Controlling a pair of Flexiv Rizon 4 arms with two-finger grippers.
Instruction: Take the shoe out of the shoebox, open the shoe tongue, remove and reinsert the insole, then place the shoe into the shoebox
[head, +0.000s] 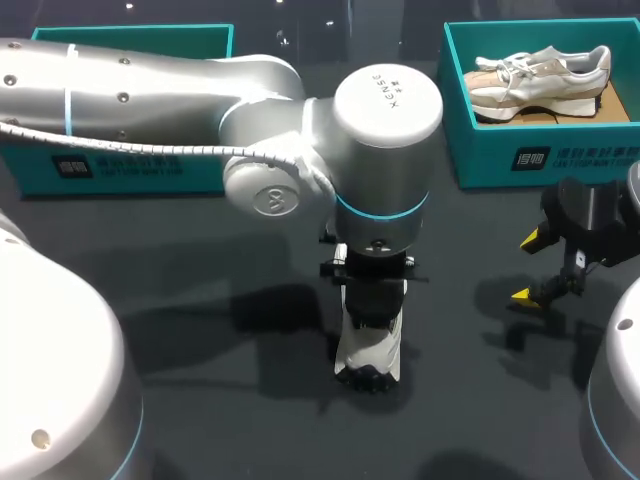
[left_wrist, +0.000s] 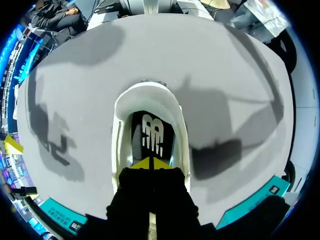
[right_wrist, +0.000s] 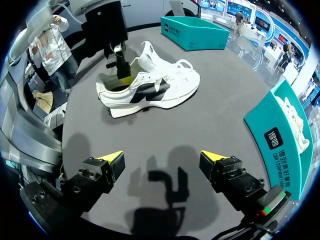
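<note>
Head view: the shoe (head: 368, 345) sits mid-desk under our left arm, and the right claw (head: 527, 268) hangs open, well apart. Left wrist: the left claw (left_wrist: 150, 163) is closed inside the shoe, at the insole (left_wrist: 152, 134). Right wrist: the shoe looks light and soft, so we'd grip the heel collar.

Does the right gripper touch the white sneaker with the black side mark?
Apart: right wrist view shows dark table between the right gripper and the white sneaker.

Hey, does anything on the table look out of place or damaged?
Nothing stands out. The white sneaker sits upright on the table with the left tool in its opening; a beige sneaker lies in the teal shoebox.
</note>
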